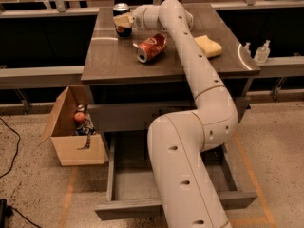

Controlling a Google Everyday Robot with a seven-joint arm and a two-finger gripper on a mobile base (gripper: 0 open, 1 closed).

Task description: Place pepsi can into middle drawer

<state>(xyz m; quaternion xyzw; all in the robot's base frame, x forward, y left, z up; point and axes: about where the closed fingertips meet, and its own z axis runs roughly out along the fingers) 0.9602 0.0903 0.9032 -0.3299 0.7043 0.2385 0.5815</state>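
The pepsi can (121, 9), dark blue with a silver top, stands upright at the far left of the tabletop (109, 56). My gripper (122, 21) reaches across the table and sits right at the can's front, covering its middle. Whether it holds the can does not show. Below the table an open drawer (133, 182) is pulled out, and my arm's lower part hides much of its inside.
A crushed red can (151, 47) lies on its side mid-table, just right of the gripper. A yellow sponge (209, 45) lies at the right. A cardboard box (71, 141) with an apple (79, 117) stands on the floor at left. Two small bottles (262, 51) stand on the right ledge.
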